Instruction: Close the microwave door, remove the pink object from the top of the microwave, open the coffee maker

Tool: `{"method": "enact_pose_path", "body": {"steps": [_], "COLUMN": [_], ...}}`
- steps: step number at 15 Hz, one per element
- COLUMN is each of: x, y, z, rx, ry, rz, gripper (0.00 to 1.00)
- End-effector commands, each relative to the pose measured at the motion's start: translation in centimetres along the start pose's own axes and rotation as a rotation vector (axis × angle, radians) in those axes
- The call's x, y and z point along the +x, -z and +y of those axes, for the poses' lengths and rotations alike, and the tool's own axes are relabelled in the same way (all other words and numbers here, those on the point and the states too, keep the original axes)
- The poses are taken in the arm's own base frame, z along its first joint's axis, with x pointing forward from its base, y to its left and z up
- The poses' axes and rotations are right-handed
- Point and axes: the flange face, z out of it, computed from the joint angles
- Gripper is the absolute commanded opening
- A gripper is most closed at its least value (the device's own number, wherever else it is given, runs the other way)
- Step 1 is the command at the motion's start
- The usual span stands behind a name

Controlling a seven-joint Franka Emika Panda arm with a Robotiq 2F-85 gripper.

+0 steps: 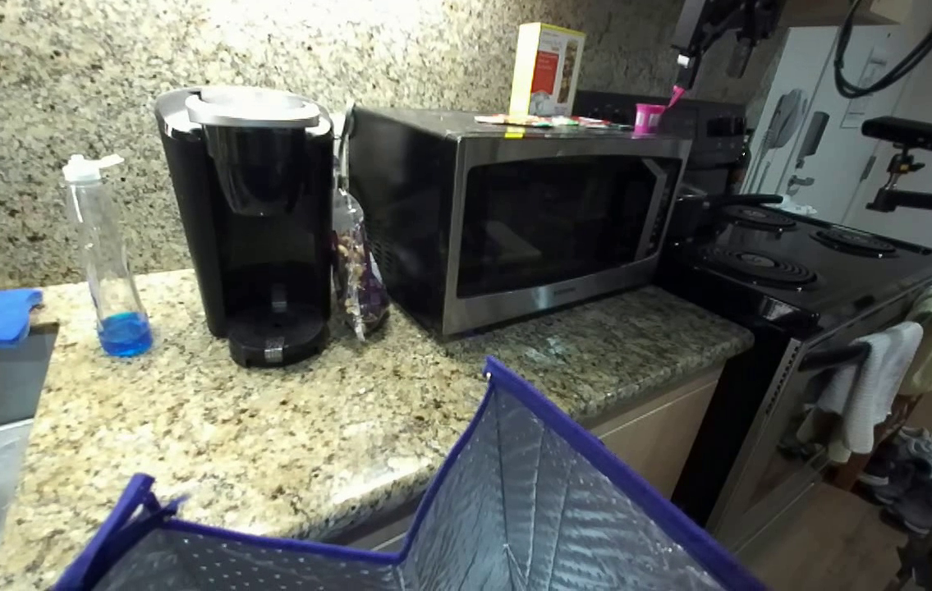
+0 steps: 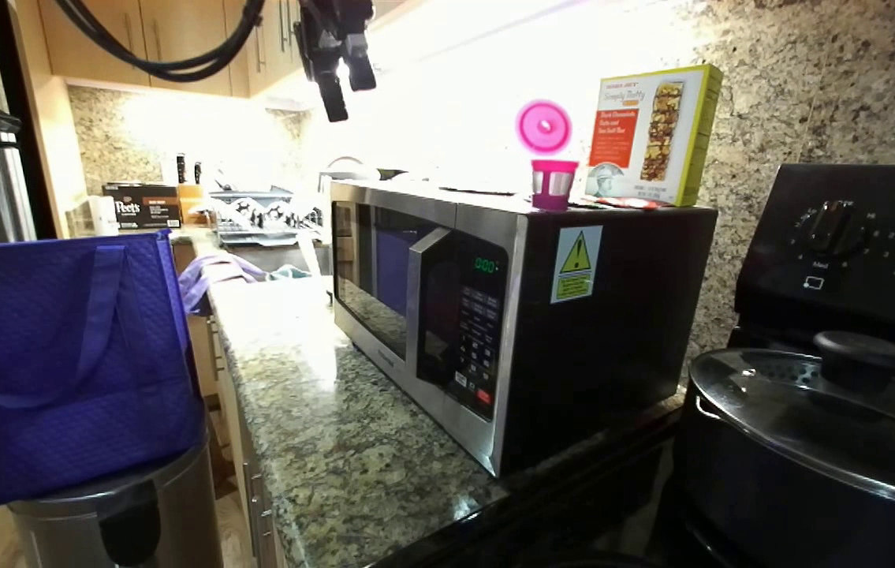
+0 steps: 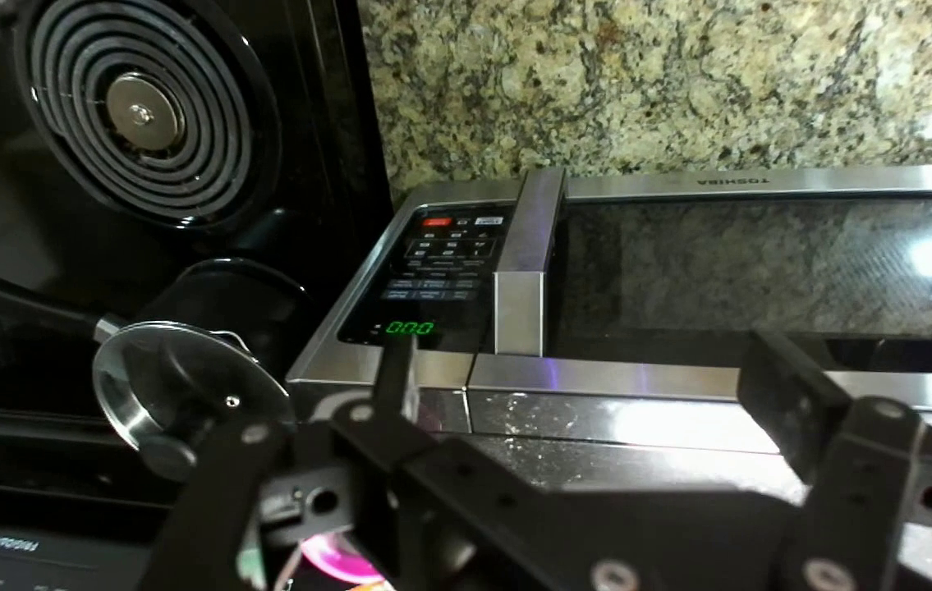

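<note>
Empty hand (image 3: 585, 361) spread wide, pink object (image 2: 553, 189) lower and apart, atop the microwave (image 2: 613, 339)

Tool (image 3: 585, 373) approx. dwnward, w/ both fingers (image 3: 790, 402) wide apart

In an exterior view, the slim clear plastic bottle (image 1: 104, 254) stands left of the tall black coffee maker (image 1: 248, 197) on the speckled stone desk (image 1: 219, 435). The boxy silver-and-black microwave (image 1: 531, 217) occupies the desk's right end, beside the black stove (image 1: 839, 275). On the microwave, the small round pink cup (image 1: 648, 119) stands near the front right corner, before the rectangular yellow-and-white cardboard box (image 1: 546, 74).
</note>
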Motion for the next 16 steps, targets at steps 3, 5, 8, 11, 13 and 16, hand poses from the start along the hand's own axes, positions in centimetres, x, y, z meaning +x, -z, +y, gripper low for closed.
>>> {"method": "enact_pose_path", "body": {"steps": [3, 5, 8, 11, 13, 16], "x": [0.1, 0.1, 0.5, 3.1, 4.9, 7.9], "y": [-0.2, -0.2, 0.2, 1.3, 1.9, 1.8], "z": [-0.5, -0.4, -0.5, 0.0, -0.2, -0.6], "rx": [-0.001, -0.001, -0.029, -0.222, -0.268, -0.298], "ry": [0.008, 0.007, -0.004, 0.033, 0.104, 0.192], "rz": [-0.005, -0.005, 0.011, 0.086, 0.113, 0.139], "gripper": [1.00, 1.00, 1.00, 1.00, 1.00, 1.00]}}
